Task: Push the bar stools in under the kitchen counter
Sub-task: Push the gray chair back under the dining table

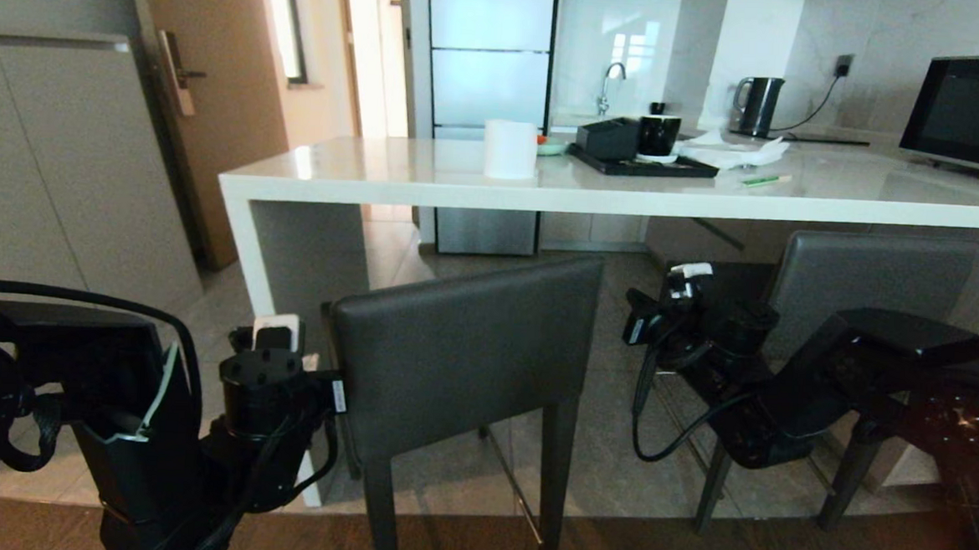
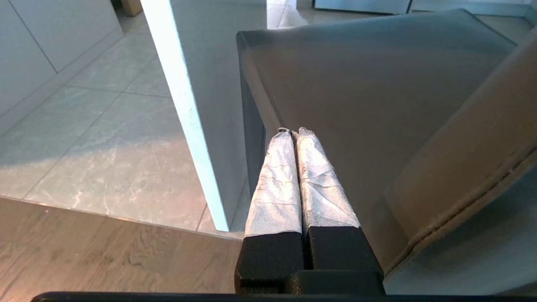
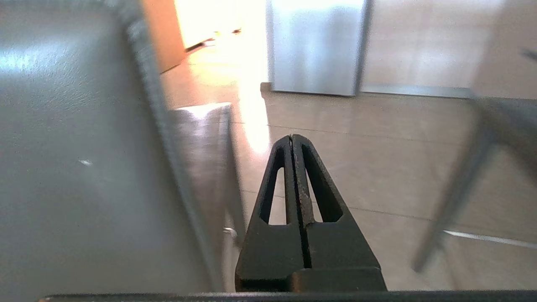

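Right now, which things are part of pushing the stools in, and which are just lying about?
Part of the job:
- near bar stool, still out from the counter
- far bar stool, its backrest just below the counter edge
- kitchen counter
- left gripper, fingers shut, at the near stool's seat edge
- right gripper, fingers shut, between the stools

Just lying about:
- paper roll
- black tray
- kettle
- microwave

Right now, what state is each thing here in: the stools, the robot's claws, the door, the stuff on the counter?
Left stool: upright, still out from under the counter.
Right stool: upright, backrest close under the counter edge.
Left gripper: shut, empty, at the left stool's seat edge.
Right gripper: shut, empty, between the stools.
Door: open.
Kettle: plugged in, lid down.
Microwave: door closed.
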### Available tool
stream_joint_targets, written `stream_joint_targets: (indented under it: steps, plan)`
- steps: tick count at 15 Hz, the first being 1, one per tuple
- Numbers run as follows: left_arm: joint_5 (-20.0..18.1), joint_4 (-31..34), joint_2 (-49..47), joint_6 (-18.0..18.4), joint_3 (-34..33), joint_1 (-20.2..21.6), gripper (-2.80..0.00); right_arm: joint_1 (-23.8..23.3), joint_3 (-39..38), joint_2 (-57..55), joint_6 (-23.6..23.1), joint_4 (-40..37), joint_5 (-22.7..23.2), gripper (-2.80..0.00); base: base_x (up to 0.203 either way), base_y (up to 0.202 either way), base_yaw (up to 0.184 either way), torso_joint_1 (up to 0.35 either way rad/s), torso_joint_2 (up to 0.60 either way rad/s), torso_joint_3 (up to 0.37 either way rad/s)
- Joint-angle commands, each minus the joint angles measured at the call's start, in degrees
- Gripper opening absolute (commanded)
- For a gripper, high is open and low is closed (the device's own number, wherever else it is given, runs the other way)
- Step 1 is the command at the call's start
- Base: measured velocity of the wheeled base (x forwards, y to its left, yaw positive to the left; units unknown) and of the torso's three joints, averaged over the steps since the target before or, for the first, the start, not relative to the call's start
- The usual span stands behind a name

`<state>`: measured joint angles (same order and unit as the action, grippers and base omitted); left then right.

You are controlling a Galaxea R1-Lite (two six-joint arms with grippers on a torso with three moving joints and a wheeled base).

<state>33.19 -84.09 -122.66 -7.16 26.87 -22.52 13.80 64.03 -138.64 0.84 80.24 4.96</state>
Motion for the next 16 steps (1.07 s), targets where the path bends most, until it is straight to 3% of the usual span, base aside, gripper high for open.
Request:
stream_joint_targets:
  steps: [1,7,11,16]
  plan:
    - [0.21,-0.46,0.05,0.04,0.16,-0.2,-2.8,1.48,6.39,-6.06,0.02,-0.79,-0.01,-2.8,0.0,0.0,0.0,0.0,0.0,0.0]
    - [0.74,-0.34,-0.74,0.04,0.8,-1.38,-2.8,3.35,18.98,-10.57,-0.02,-8.69,-0.37,-2.8,0.0,0.0,0.0,0.0,0.0,0.0]
    - [0.74,-0.26,-2.39,0.04,2.1,-1.4,-2.8,4.79,19.27,-9.83,-0.05,-9.94,-0.4,-2.8,0.0,0.0,0.0,0.0,0.0,0.0]
    - [0.15,4.95,-4.74,0.21,9.55,0.29,-2.8,8.37,15.76,-6.13,-0.05,-8.53,-1.32,-2.8,0.0,0.0,0.0,0.0,0.0,0.0]
